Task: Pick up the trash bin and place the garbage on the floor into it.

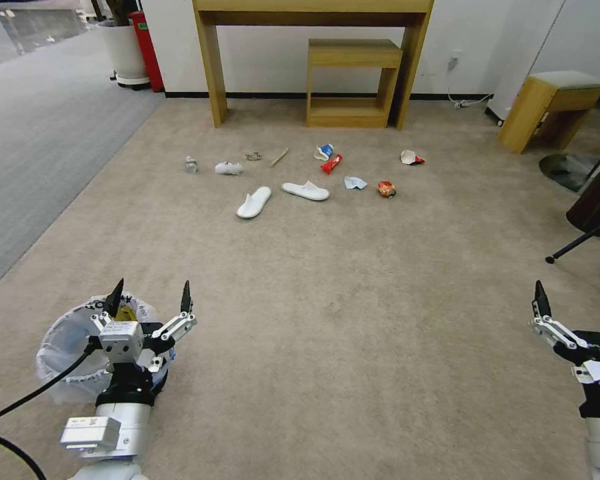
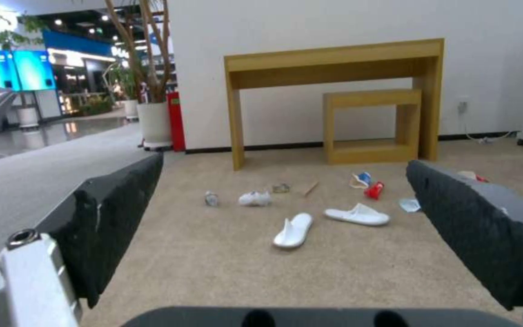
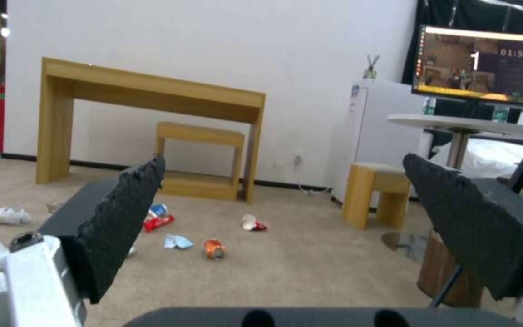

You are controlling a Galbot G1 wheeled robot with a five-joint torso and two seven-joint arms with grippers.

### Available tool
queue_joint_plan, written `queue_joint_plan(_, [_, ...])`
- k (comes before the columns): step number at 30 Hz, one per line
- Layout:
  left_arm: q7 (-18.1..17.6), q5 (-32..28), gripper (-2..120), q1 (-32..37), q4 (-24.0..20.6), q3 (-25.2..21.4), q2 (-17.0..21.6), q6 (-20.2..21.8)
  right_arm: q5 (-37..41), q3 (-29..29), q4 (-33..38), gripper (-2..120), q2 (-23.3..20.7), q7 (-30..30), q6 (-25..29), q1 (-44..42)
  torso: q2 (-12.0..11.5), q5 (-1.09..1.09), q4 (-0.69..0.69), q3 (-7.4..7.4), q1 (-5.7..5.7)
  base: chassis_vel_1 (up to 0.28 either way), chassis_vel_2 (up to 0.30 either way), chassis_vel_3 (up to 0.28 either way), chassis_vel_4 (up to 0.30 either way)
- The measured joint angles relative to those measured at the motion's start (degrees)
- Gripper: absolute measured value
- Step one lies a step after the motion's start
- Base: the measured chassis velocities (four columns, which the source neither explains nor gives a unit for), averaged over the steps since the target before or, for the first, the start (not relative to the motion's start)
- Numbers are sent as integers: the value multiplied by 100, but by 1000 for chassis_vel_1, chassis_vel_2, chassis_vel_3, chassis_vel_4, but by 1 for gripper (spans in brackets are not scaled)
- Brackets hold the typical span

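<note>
Across the beige short-pile carpet floor (image 1: pixel 353 320), your litter lies well ahead before the wooden desk (image 1: pixel 313 20): two white slippers (image 1: pixel 254 201), cups, wrappers. Nearer, at your left, the small round blue bag-lined trash bin (image 1: pixel 63 350) sits under the left gripper (image 1: pixel 150 299), jaws spread wide, empty. Your right gripper (image 3: pixel 283 181) hangs low right, likewise wide, holding nothing.

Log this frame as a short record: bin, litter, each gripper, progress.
bin: blue bin with plastic liner, standing on the carpet at near left, under the left gripper
litter: two slippers, bottle, wrappers, stick, cups, mask, snack bag, scattered on the carpet before the wooden desk
left gripper: jaws open, over the bin's rim, holding nothing
right gripper: jaws open, at near right, empty
progress: bin not lifted; no litter collected
</note>
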Motion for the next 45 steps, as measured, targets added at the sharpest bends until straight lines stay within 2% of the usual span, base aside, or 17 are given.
queue_joint_plan(45, [2, -68, 100, 124, -23, -45, 49, -66, -176, 65, 54, 100, 108, -74, 200, -75, 0, 0, 0, 0, 0, 0, 0, 0, 0])
